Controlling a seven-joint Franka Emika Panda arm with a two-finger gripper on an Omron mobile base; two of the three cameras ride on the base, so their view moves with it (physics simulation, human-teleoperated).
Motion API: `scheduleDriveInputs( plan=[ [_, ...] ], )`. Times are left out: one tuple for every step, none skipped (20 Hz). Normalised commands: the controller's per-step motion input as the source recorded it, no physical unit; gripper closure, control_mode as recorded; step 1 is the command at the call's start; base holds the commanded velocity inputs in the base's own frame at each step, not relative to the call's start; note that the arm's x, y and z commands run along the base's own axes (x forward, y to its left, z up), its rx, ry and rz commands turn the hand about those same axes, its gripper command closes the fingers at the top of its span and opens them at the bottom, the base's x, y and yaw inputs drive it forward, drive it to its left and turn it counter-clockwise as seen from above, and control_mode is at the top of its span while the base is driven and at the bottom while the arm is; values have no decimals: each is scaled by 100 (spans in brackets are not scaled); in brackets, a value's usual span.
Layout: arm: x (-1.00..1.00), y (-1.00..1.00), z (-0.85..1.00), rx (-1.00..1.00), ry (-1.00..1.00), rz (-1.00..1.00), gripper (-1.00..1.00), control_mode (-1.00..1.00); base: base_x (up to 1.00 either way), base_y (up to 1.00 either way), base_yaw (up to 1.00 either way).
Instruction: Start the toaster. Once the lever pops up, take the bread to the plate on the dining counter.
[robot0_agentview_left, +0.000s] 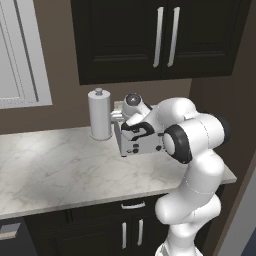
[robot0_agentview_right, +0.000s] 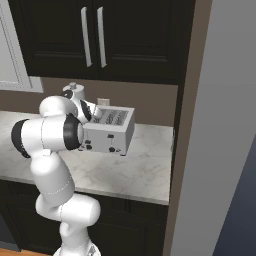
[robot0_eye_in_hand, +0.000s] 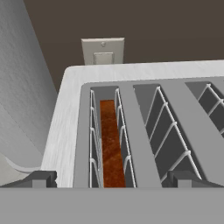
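The silver-white toaster (robot0_agentview_right: 114, 132) stands on the marble counter against the wall, and the arm partly covers it in the left base view (robot0_agentview_left: 142, 144). My hand hovers just above its left end. In the hand view the bread (robot0_eye_in_hand: 111, 146), an orange-brown slice, sits deep in the leftmost slot of the toaster (robot0_eye_in_hand: 144, 72). My gripper (robot0_eye_in_hand: 113, 179) is open. Its two dark fingertips (robot0_eye_in_hand: 41, 178) straddle that slot from above and hold nothing.
A white paper-towel roll (robot0_agentview_left: 100, 115) stands right beside the toaster's left side. A wall outlet (robot0_eye_in_hand: 103, 51) sits behind the toaster. Dark upper cabinets (robot0_agentview_left: 160, 37) hang overhead. A tall panel (robot0_agentview_right: 220, 125) bounds the counter (robot0_agentview_left: 60, 165) on the right.
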Motion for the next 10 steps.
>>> scheduleDriveInputs(
  plan=[
    [0,0,0,0,0,0,-100,-100,0,0,0],
    [0,0,0,0,0,0,-100,-100,0,0,0],
    [0,0,0,0,0,0,-100,-100,0,0,0],
    [0,0,0,0,0,0,-100,-100,0,0,0],
    [0,0,0,0,0,0,-100,-100,0,0,0],
    [0,0,0,0,0,0,-100,-100,0,0,0],
    [0,0,0,0,0,0,-100,-100,0,0,0],
    [0,0,0,0,0,0,-100,-100,0,0,0],
    [0,0,0,0,0,0,-100,-100,0,0,0],
    [0,0,0,0,0,0,-100,-100,0,0,0]
  ],
)
